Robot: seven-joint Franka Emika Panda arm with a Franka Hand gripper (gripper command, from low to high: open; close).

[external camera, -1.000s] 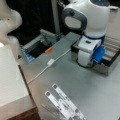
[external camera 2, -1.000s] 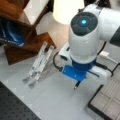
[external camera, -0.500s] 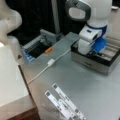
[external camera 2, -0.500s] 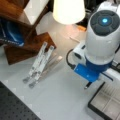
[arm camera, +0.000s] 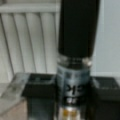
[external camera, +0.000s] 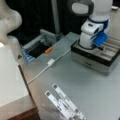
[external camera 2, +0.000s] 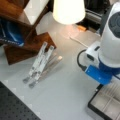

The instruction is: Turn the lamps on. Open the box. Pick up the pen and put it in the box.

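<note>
Box (external camera: 98, 58) sits open near the worktop's (external camera: 82, 85) far right edge in a front view, ribbed pale inside showing; in a front view its corner (external camera 2: 106, 102) sits at the bottom right. Arm hangs directly over it.

Pincer (arm camera: 72, 87) is clamped on the pen (arm camera: 76, 32), one dark finger (arm camera: 40, 85) pressed against each side of the barrel. Pen's long axis runs straight up the wrist view: black length toward the top, silver-grey printed band at the grip. It hangs over the box's ribbed floor (arm camera: 30, 42), along the ribs. Cannot tell whether the tip touches.

Lamp (external camera 2: 68, 11) is lit, shade glowing.

Open room: broad bare worktop in front of the box. White strips (external camera: 63, 101) with black marks lie at the near edge, well apart from the box. White cable (external camera: 48, 65) crosses the worktop toward the box's left end.
</note>
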